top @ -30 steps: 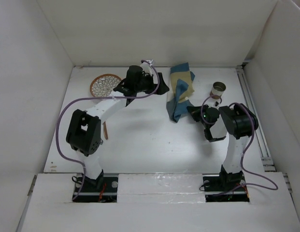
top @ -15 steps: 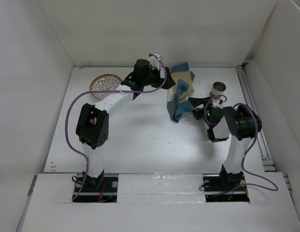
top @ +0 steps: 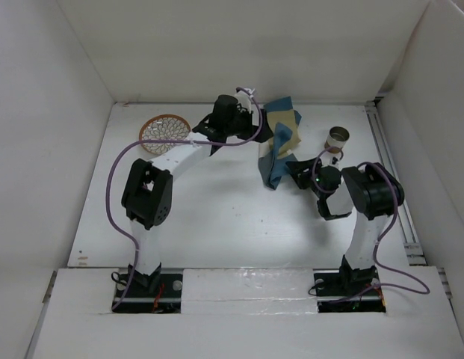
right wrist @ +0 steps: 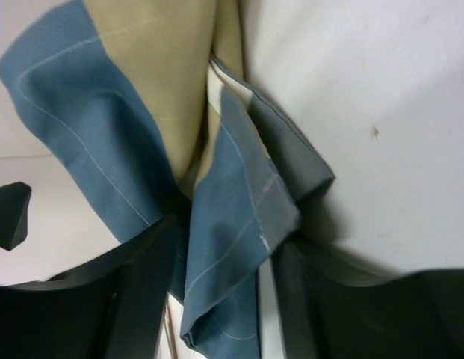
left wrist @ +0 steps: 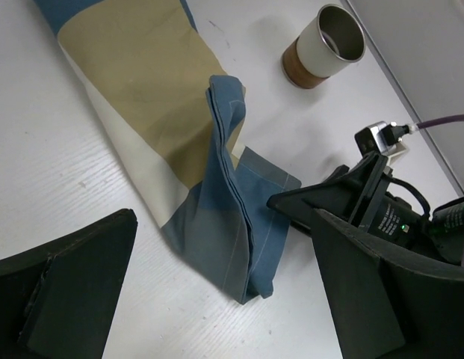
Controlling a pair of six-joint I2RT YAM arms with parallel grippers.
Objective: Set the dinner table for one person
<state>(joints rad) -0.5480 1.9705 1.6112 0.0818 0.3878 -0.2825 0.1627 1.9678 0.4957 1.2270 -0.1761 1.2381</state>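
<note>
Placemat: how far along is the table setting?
Nothing looks done: the placemat lies crumpled on the dinner table. In hand: the right jaws straddle a fold of it; the left jaws hang open near it. Left: spreading it, then placing the cup.

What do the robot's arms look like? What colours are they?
The left arm and right arm are white tubes with chunky black joints. A purple cable loops along each. The left gripper and right gripper each have two flat, black, wedge-shaped fingers. A tiny green light glows near the right wrist.
</note>
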